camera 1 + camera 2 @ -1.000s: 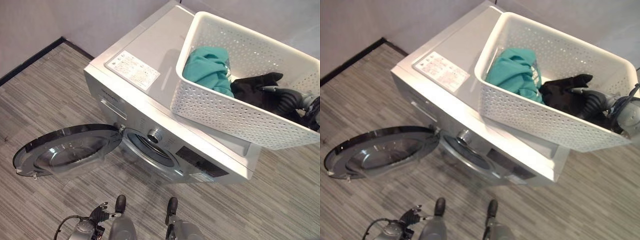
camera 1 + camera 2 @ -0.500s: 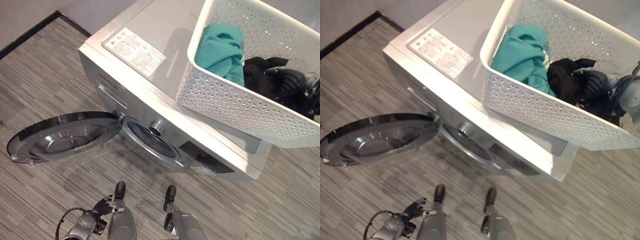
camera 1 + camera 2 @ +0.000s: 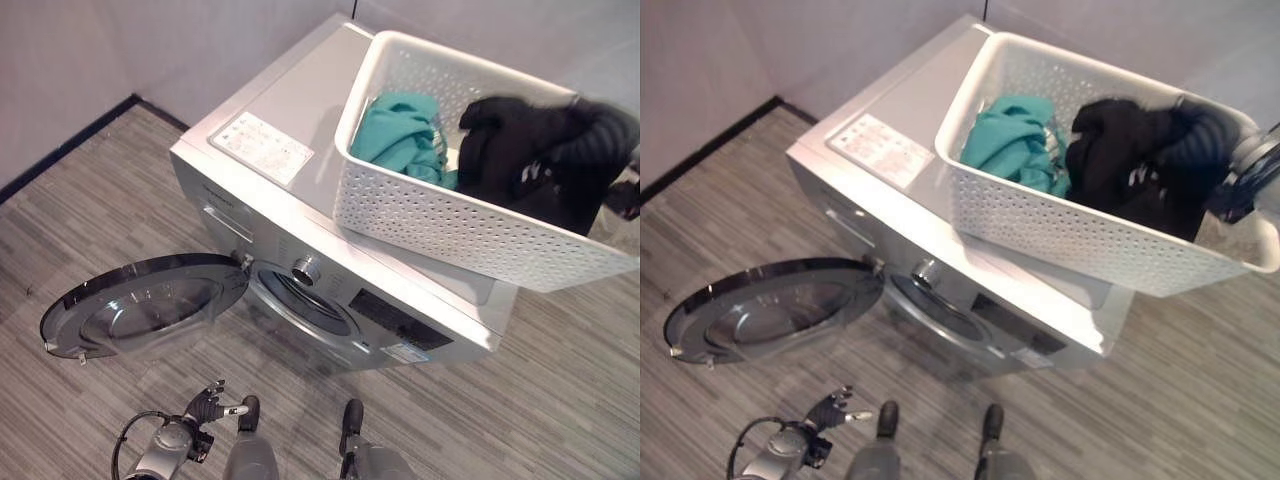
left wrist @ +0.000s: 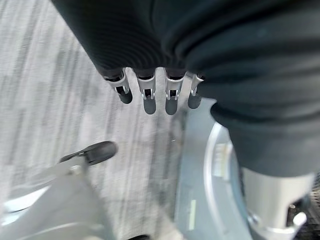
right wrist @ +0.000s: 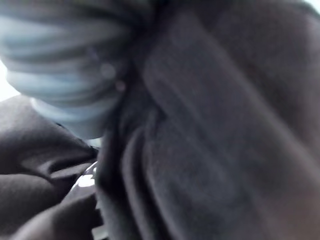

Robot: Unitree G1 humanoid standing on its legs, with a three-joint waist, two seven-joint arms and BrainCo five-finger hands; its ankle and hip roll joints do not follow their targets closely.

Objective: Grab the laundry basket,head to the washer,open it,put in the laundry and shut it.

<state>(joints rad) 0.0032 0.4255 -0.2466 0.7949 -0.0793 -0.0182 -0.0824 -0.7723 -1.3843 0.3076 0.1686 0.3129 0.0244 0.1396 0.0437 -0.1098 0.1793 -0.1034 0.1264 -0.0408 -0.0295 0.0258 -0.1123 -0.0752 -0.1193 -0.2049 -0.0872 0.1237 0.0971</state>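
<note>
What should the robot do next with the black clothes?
Probably lift the black garment clear of the white basket and carry it down to the washer, whose door lies open. The right hand is in the cloth; the left hand hangs low.

I see a silver-grey washer (image 3: 300,190) with a white printed label (image 3: 267,147) on its lid and a dark control strip (image 3: 395,320) across the front. Its round door (image 3: 140,305) is smoky dark glass in a black rim. The laundry basket (image 3: 450,215) is white, pierced all over with small holes in a regular pattern. Inside I make out a teal garment (image 3: 400,135) and a black garment (image 3: 525,155). The floor (image 3: 90,220) is grey, streaked in fine stripes like wood grain, edged by a black skirting (image 3: 60,150) under pale walls.
</note>
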